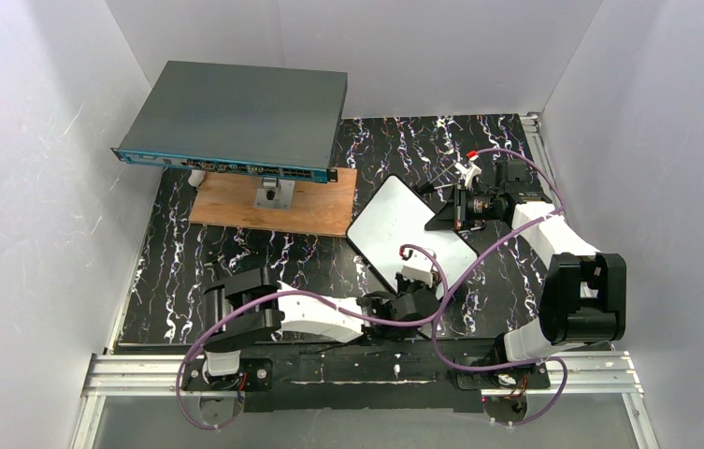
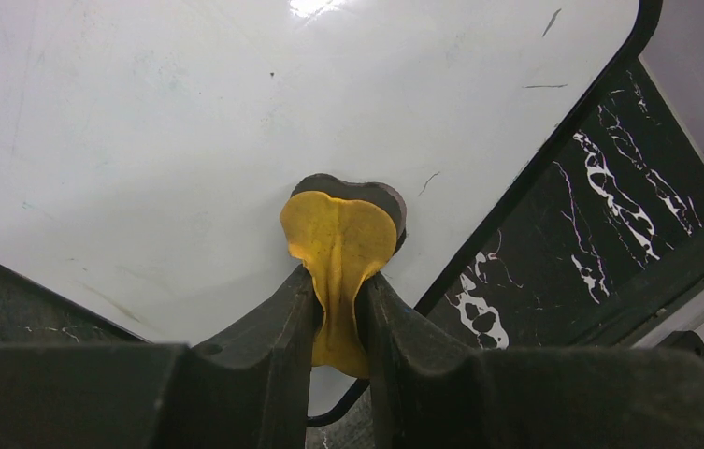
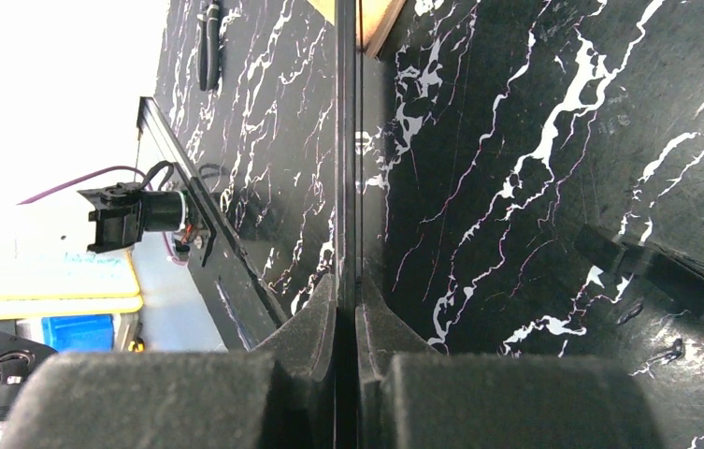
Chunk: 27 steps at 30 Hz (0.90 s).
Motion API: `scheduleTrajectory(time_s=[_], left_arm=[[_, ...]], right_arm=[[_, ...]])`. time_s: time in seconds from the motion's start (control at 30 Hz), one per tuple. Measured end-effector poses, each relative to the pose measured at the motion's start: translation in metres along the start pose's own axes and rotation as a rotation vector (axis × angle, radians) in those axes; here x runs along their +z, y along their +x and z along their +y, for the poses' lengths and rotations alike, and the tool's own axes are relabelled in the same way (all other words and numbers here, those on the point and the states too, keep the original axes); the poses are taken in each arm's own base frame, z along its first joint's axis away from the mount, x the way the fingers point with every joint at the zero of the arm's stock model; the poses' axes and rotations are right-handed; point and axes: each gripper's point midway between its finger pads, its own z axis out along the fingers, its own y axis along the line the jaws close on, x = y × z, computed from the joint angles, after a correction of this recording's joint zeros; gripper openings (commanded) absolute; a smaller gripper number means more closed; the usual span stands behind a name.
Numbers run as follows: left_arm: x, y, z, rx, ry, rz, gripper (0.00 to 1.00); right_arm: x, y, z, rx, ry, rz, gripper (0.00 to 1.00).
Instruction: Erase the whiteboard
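Observation:
The whiteboard (image 1: 395,223) lies tilted on the black marbled mat, its face nearly blank with a few faint marks. In the left wrist view the whiteboard (image 2: 142,140) fills most of the frame. My left gripper (image 2: 338,276) is shut on a yellow eraser pad (image 2: 340,234) whose dark underside presses on the board near its right edge. From above, the left gripper (image 1: 415,273) sits at the board's near corner. My right gripper (image 1: 448,213) is at the board's far right side. In its wrist view the right gripper (image 3: 347,281) is shut on the whiteboard's thin black edge (image 3: 348,140), seen edge-on.
A large grey flat box (image 1: 236,117) with a blue front edge stands at the back left over a brown wooden plank (image 1: 236,210). White walls close in the left, back and right. An aluminium rail (image 1: 366,374) runs along the near edge by the arm bases.

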Motion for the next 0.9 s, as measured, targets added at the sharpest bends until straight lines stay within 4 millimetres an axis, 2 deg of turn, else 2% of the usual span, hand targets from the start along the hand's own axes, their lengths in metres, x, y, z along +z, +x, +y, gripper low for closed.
scheduleTrajectory(time_s=[0.2,0.47,0.63,0.9], left_arm=[[0.003,0.007,0.002,-0.007,-0.031,0.033,0.00],[0.005,0.026,0.013,0.001,-0.084,0.093,0.00],[0.008,0.025,0.014,-0.003,-0.085,0.097,0.00],[0.010,0.021,0.004,0.049,-0.024,0.095,0.00]], right_arm=[[-0.001,-0.003,-0.002,-0.013,0.003,-0.010,0.01],[-0.002,-0.008,-0.005,-0.044,0.007,-0.029,0.01],[-0.002,-0.010,-0.005,-0.055,0.006,-0.035,0.01],[-0.004,-0.012,-0.006,-0.055,0.010,-0.044,0.01]])
